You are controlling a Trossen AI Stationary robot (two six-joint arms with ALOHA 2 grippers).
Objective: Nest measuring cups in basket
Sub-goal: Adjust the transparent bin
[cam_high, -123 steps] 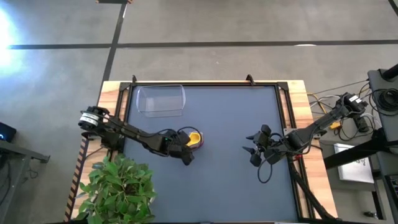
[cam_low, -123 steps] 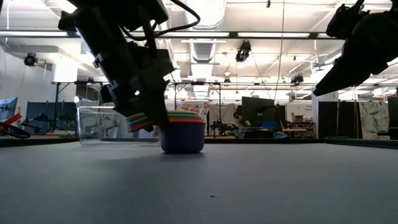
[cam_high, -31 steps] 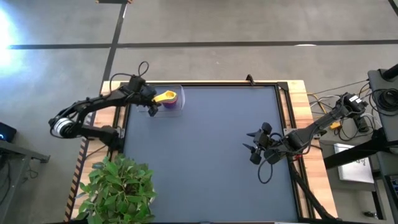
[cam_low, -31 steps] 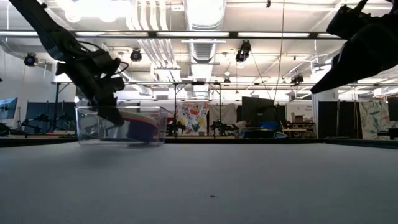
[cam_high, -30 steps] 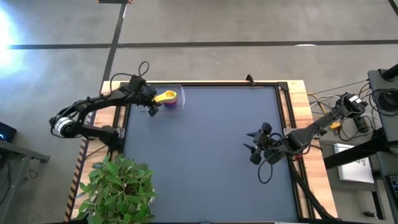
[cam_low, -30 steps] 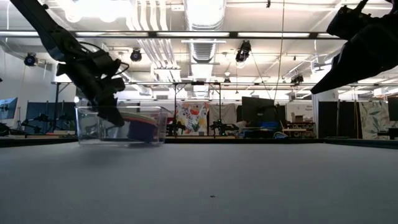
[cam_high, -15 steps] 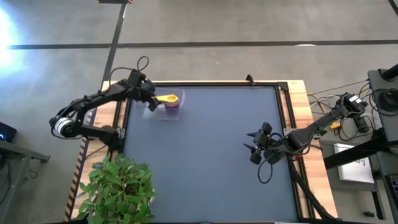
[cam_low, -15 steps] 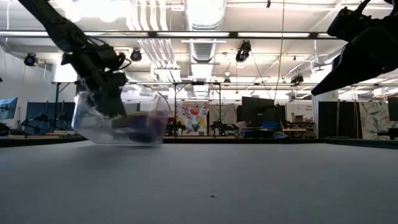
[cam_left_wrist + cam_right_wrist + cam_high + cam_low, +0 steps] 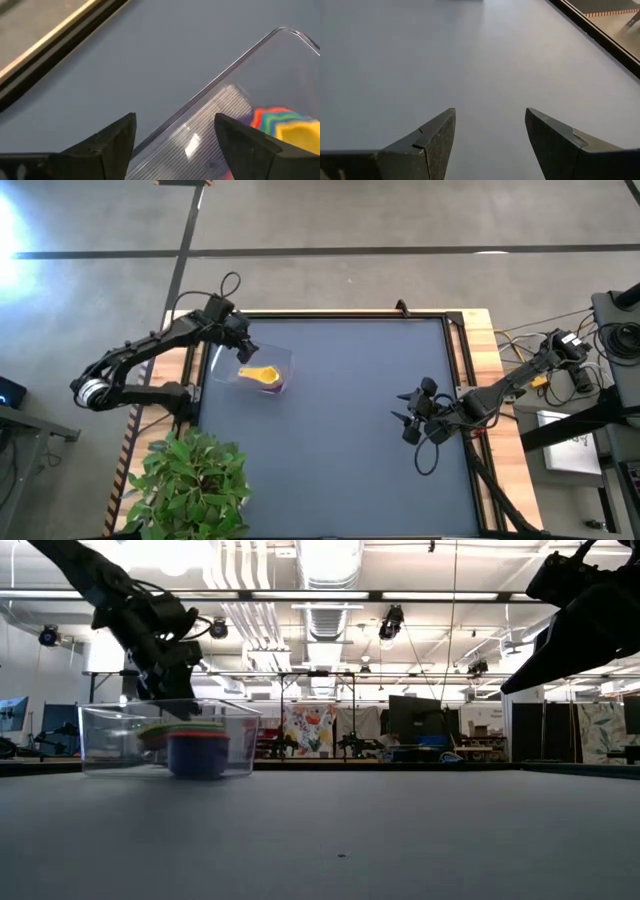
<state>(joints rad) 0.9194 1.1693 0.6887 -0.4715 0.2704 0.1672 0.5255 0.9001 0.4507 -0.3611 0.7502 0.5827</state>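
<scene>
The basket [image 9: 258,368] sat flat on the table [image 9: 340,460] at about ten o'clock from the table's middle, near the far left corner. Inside it, toward its three o'clock end, stood the stack of measuring cups [image 9: 264,377], nested one in another, the yellow one on top and the purple one at the bottom; in the low view the coloured rims [image 9: 183,728] showed layered above the dark bottom cup.

The left gripper [image 9: 240,344] hovered just above the basket's far wall, at about eleven o'clock from the stack. Its fingers [image 9: 107,142] were spread wide with nothing between them; the wrist view showed the basket's clear rim [image 9: 230,70] running across the gap and the cups beyond. The right gripper [image 9: 410,423] waited well apart, at about three o'clock on the table, also wide open and empty, with only bare table under it.

Judged from this, the nesting looked done and the step in hand was the release and retreat. To do that well, the left arm would need to rise straight up, fingers kept wide, until it was clear of the rim before swinging away. The tub looked light and likely to slide, so a sideways brush from a fingertip could drag or tip it and spill the stack. A slow lift first and travel afterwards seemed safest.
</scene>
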